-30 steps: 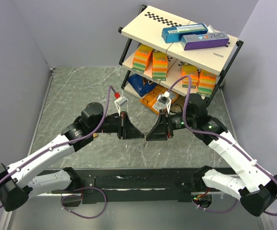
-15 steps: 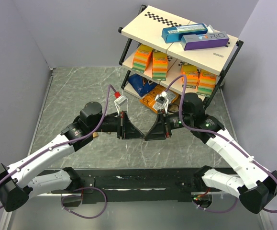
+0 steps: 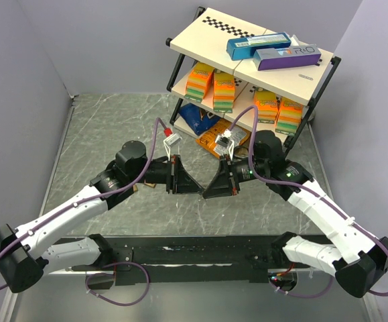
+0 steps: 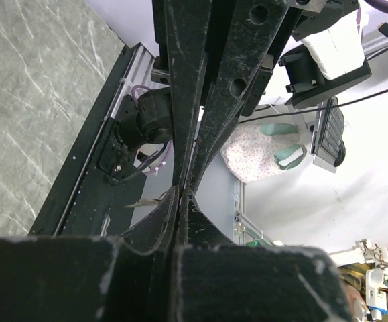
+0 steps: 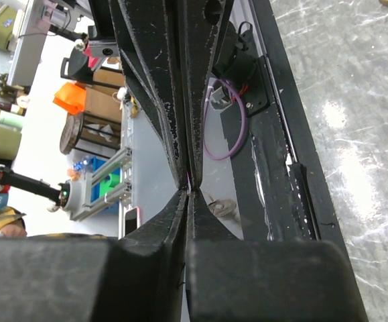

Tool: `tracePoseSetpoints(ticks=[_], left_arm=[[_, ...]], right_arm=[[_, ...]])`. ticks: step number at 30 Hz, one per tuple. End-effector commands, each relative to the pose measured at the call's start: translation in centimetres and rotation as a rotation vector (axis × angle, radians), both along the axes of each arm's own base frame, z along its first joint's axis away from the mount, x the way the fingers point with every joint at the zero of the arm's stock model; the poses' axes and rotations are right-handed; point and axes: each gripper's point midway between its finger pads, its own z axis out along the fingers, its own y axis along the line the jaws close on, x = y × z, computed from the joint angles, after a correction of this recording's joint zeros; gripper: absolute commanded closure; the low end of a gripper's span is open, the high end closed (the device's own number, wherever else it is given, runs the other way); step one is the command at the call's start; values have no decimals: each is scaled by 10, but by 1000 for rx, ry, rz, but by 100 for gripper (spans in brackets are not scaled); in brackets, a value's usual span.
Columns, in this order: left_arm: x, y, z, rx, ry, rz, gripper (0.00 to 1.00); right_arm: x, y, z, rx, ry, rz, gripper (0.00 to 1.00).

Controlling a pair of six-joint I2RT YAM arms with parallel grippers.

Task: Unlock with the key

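My left gripper [image 3: 196, 190] and my right gripper [image 3: 208, 192] meet tip to tip above the middle of the marble table [image 3: 106, 127]. Both have their jaws pressed together. In the left wrist view my left gripper [image 4: 180, 192] touches the right one's fingers [image 4: 204, 100] end on. In the right wrist view my right gripper [image 5: 188, 191] touches the left one's fingers [image 5: 170, 80], with a faint pink sliver at the contact. No key shows in any view. A small brass-coloured piece [image 3: 133, 190] peeks out beside my left arm; I cannot tell what it is.
A shelf rack [image 3: 247, 54] stands at the back right with blue and purple boxes on top and orange-green boxes below. Blue and orange packets [image 3: 204, 124] lie at its foot. A black rail [image 3: 194, 255] runs along the near edge.
Both wrists have shifted slightly, the left arm a little up and to the right, the right wrist a little to the left. The fingertips stay together.
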Motion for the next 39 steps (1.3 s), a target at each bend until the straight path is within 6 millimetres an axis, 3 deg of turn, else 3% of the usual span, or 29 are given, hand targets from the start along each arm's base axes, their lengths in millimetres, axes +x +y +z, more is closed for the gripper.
tracePoseSetpoints(ticks=[1,8,10,11,12,13,16,20,23,28,34,39], left_arm=[[6,-6,24,-63,-59,8,99],[24,1,14,-34,-60,142,96],[46,10,12,-18,-57,279,79],[53,14,6,-7,-52,322,56],[68,21,5,-3,-53,403,42],[72,27,9,-13,-64,442,22],[90,46,13,-12,-90,574,1],[116,82,7,32,-53,803,4],[126,106,-13,92,21,908,4],[129,135,-53,252,97,1007,4],[132,162,-86,422,135,1093,4],[137,201,-145,673,323,1147,3]], right_arm=[[-4,4,15,46,-58,36,100],[5,6,8,29,-40,-6,100],[11,7,9,28,-46,-43,100],[14,5,8,30,-50,-65,100],[19,4,8,28,-57,-97,100],[21,3,7,30,-51,-116,100],[32,-7,-1,26,-38,-191,100],[46,-27,-2,31,-67,-303,100],[59,-39,-1,24,-82,-373,100],[72,-48,1,-25,-133,-444,100],[84,-55,14,-52,-179,-517,100],[84,-55,16,-35,-180,-531,100]])
